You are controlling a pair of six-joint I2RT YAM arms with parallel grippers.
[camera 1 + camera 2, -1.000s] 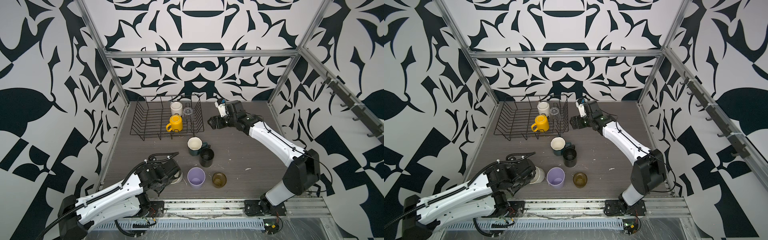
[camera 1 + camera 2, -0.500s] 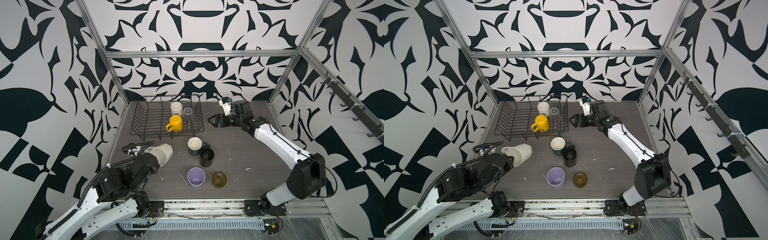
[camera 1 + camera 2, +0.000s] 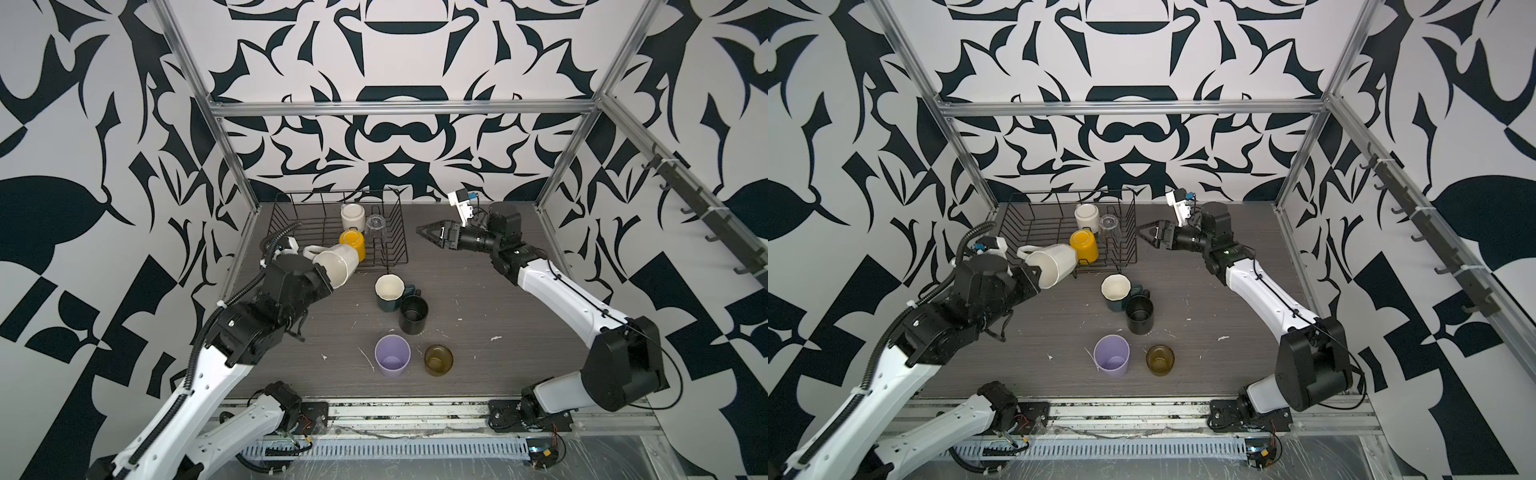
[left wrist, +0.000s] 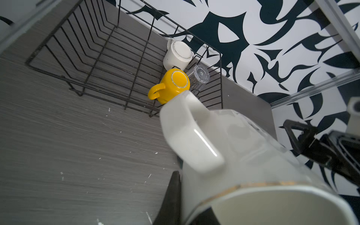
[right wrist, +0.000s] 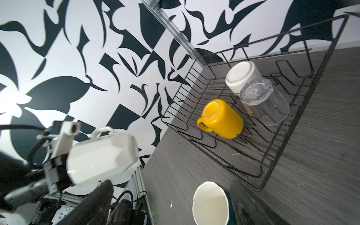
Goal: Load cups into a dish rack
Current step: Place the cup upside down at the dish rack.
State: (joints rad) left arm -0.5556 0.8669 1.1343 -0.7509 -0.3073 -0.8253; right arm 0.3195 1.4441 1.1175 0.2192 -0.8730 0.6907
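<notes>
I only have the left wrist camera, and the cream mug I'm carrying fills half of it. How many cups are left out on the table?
Observer: Four, all upright in front of the rack: a dark green mug, a black mug, a lilac tumbler and a brown glass.
Operator: Is the right arm carrying anything?
Observer: No. The right arm hangs beside the rack's right end, its jaws wide apart and empty.
Operator: Are any of those four touching?
Observer: The black mug stands right by the green one's handle and overlaps it in both top views. The tumbler and glass stand apart from each other.
</notes>
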